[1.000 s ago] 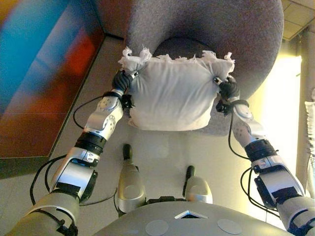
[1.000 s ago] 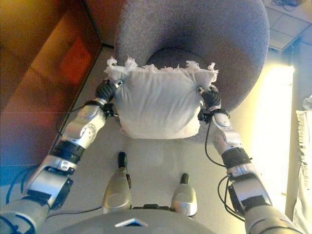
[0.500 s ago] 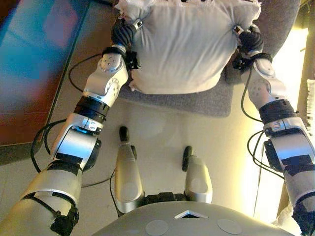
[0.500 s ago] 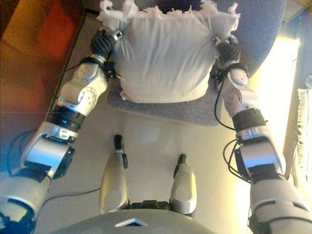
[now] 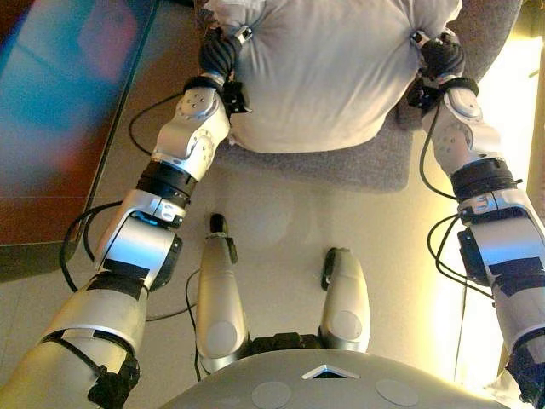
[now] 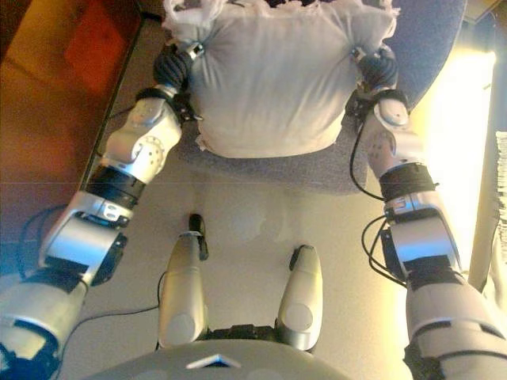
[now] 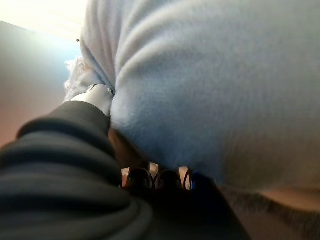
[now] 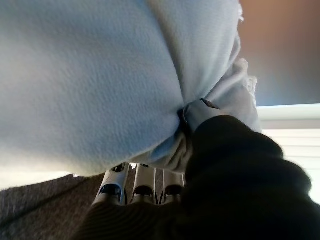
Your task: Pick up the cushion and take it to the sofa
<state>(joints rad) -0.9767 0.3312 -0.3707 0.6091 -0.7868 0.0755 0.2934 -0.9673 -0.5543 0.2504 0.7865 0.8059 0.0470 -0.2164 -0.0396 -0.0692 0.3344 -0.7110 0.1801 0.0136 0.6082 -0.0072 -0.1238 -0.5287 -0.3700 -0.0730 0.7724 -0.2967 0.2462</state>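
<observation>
I hold a white fringed cushion (image 5: 315,77) between both hands over a grey upholstered seat (image 5: 341,166). My left hand (image 5: 220,53) grips its left upper corner and my right hand (image 5: 441,58) grips its right upper corner. In the left wrist view, the cushion (image 7: 215,75) bulges against the hand, with the fingers (image 7: 160,177) curled under it and the thumb pressed into the cloth. Seen from the right wrist, the cushion (image 8: 85,75) folds in around the thumb and the fingers (image 8: 142,185) sit beneath it. The cushion's top edge is cut off in the left eye view.
A dark reddish panel (image 5: 60,111) runs along the left side of the pale floor (image 5: 272,221). The grey seat's front edge (image 6: 261,170) lies just ahead. A bright lit strip (image 5: 528,128) runs along the right.
The whole picture has shifted, so the camera moved: cushion and seat now show higher and closer. Both hands keep their grip on the cushion's corners.
</observation>
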